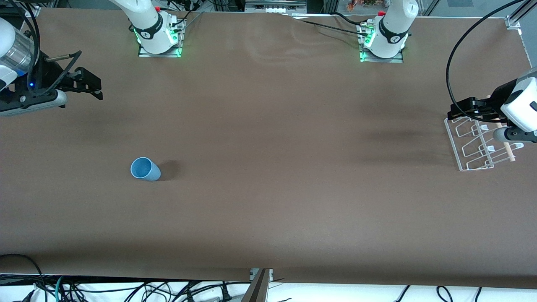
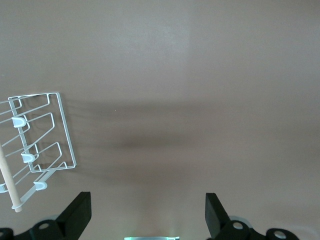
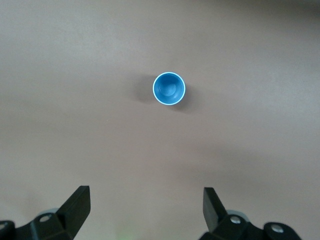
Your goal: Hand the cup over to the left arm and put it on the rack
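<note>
Cup upright on table, mouth up, toward right arm's end, untouched. Rack at left arm's end. Right gripper aloft over bare table, fingers spread, empty. Left gripper aloft over rack's edge, fingers spread, empty.

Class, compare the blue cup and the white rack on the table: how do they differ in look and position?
The cup is solid light-blue plastic; the rack is open white wire with a wooden dowel. The cup stands toward the right arm's end, clear of the open right claw; the rack lies at the left arm's end, under the open left claw. Both rest untouched on the table.
</note>
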Robot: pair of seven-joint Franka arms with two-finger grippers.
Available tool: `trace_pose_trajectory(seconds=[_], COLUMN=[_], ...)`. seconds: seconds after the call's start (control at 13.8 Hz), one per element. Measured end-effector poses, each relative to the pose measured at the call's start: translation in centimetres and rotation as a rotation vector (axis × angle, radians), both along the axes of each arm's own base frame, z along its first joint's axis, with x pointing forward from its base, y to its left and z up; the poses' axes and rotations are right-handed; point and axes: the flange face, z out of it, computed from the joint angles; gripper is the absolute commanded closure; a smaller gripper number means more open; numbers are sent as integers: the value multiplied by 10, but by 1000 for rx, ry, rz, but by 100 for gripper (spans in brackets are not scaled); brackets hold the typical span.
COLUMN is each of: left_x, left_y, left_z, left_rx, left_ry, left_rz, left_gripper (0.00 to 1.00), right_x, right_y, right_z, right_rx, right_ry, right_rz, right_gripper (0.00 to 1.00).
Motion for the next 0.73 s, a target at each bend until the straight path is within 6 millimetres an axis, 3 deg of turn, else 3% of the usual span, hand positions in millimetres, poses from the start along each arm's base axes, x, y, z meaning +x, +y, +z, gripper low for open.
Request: trace_pose_trajectory(seconds=[0.73], left_x=[0], left_y=[0], left_z=[0], left_rx=[0], left_ry=[1], left_rz=[0], left_gripper=[0], right_x=[3], right_y=[-3], right_z=[-3], right_rx=[-6], right_ry=[2], right_rz=[-5], right_gripper=[0])
